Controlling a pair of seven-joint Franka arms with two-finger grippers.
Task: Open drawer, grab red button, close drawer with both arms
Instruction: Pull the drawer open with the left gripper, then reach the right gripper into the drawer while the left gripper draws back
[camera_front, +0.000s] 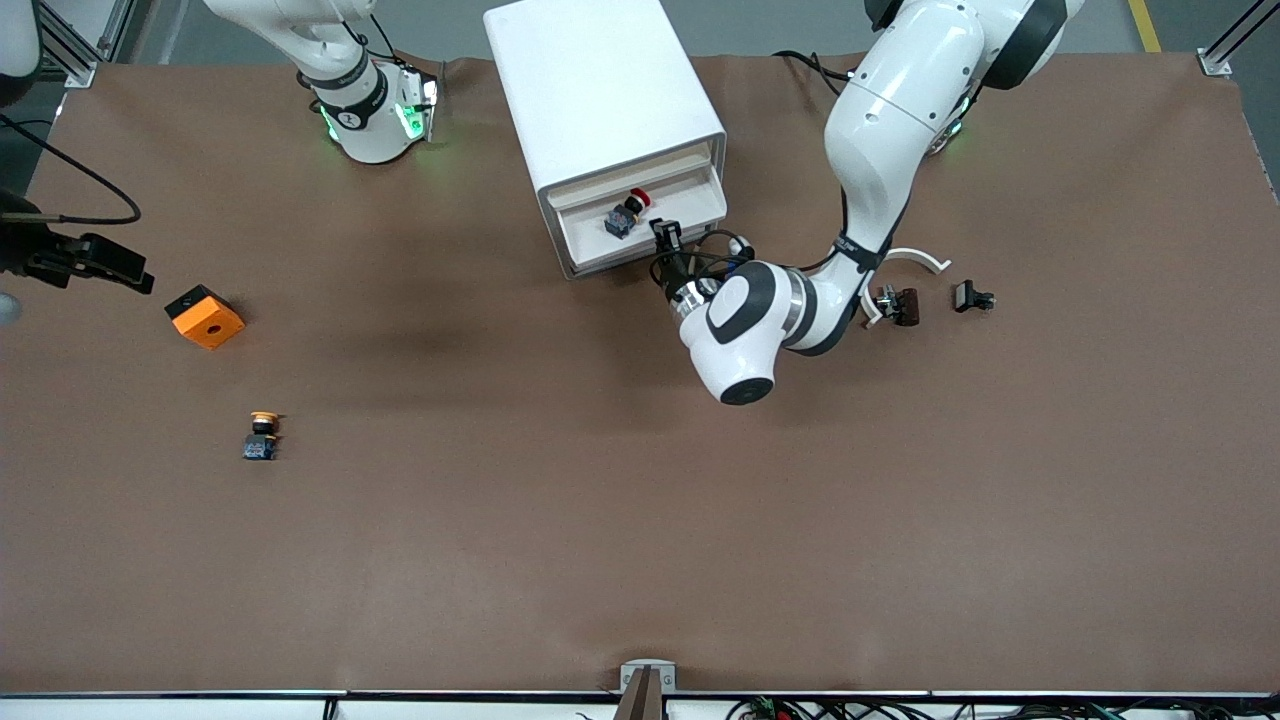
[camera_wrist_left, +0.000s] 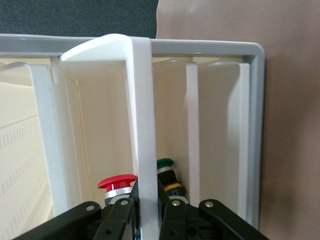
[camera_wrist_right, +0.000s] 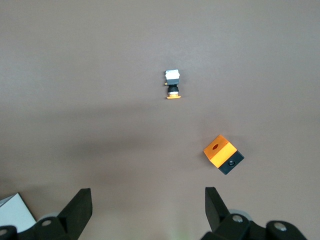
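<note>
Front view, my left gripper (camera_front: 667, 238) clamped on pulled-out drawer (camera_front: 640, 225) front, red button (camera_front: 627, 213) inside, my right gripper (camera_wrist_right: 147, 206) waiting, spread wide.

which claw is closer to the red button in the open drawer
Left. The left claw is shut on the drawer front, right beside the red button. The right claw hangs open over the table at the right arm's end.

Two white jointed arms (camera_front: 880, 120), black joint bands, green base lights, black cables; black two-finger grippers (camera_wrist_left: 150, 210) with silver screws.
</note>
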